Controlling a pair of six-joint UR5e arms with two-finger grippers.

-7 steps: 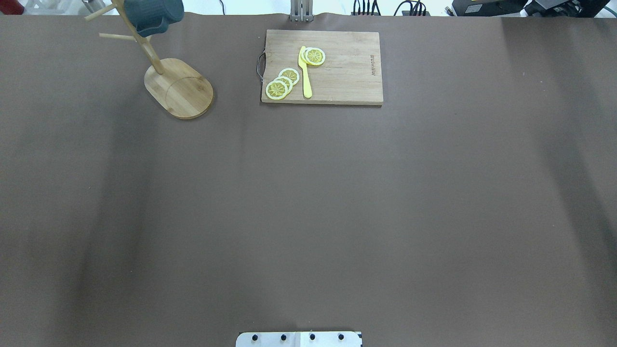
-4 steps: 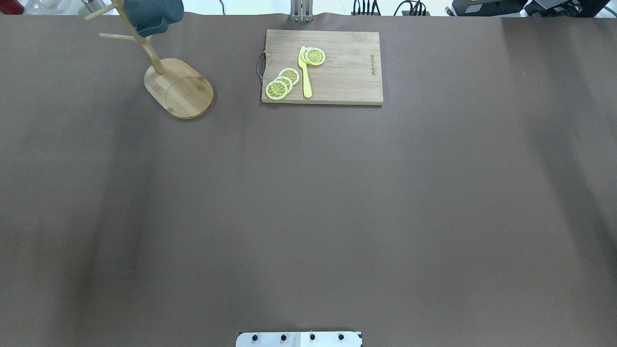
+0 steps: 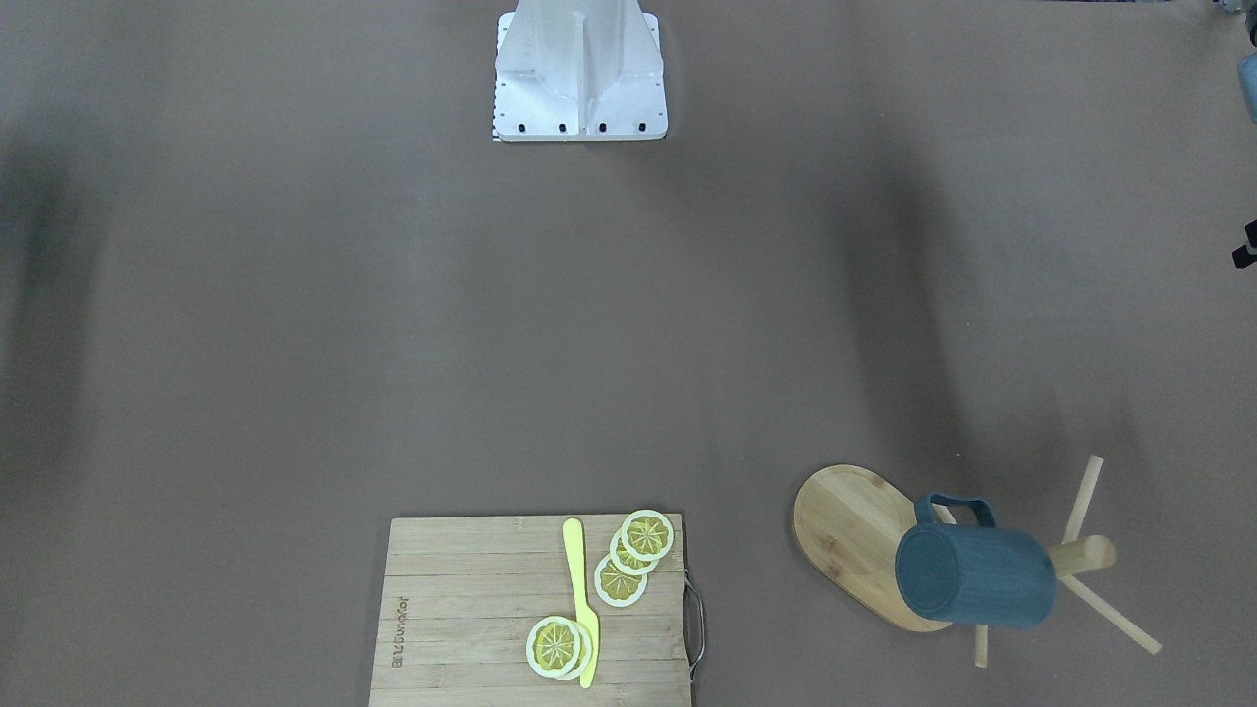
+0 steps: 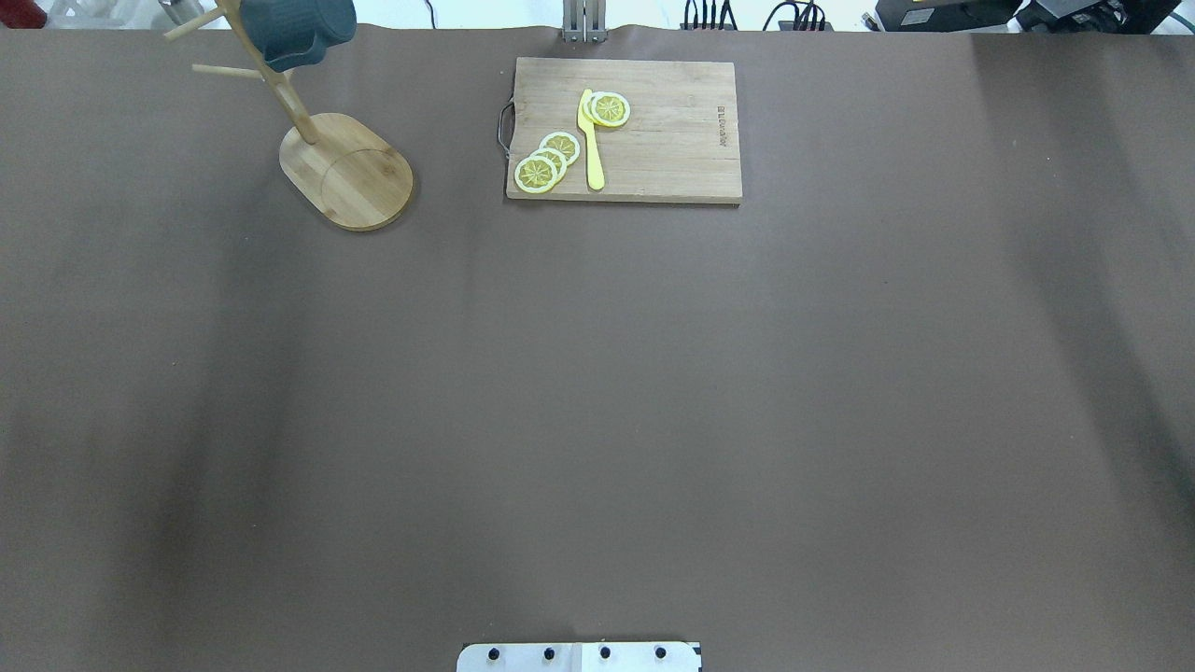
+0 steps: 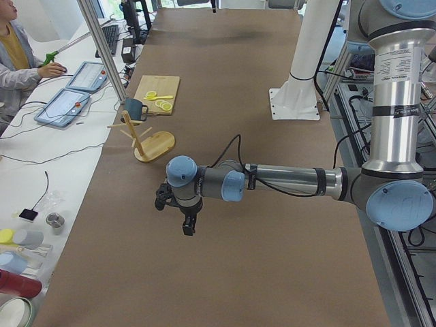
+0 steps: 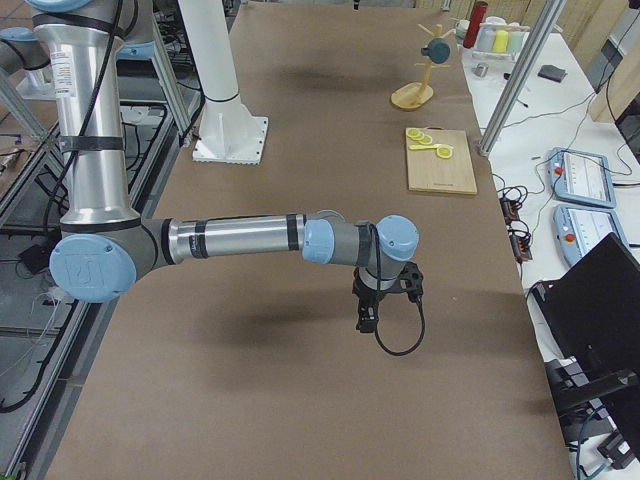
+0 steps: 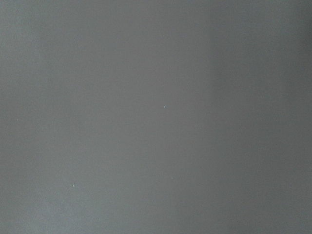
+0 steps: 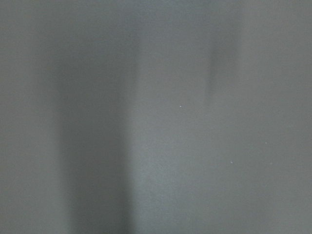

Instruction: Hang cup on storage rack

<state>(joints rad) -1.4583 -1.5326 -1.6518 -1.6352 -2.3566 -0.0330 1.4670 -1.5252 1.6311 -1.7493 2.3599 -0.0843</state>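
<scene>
The slate-blue cup [image 3: 972, 574] hangs by its handle on a peg of the bamboo storage rack [image 3: 845, 520], tipped on its side. It shows at the far left of the overhead view [image 4: 294, 28], above the rack's oval base [image 4: 355, 173]. No gripper touches it. My left gripper [image 5: 189, 228] shows in the exterior left view, and a bit of it at the right edge of the front view, pointing down over bare table well short of the rack [image 5: 153, 145]. My right gripper [image 6: 365, 318] shows only in the exterior right view, far from the rack [image 6: 412, 95]. I cannot tell whether either is open or shut. Both wrist views show only brown table.
A wooden cutting board [image 4: 653, 140] with lemon slices [image 4: 546, 161] and a yellow knife [image 4: 591, 140] lies at the far middle of the table. The robot's white base plate [image 3: 579, 69] stands at the near edge. An operator sits beyond the far edge [image 5: 13, 54].
</scene>
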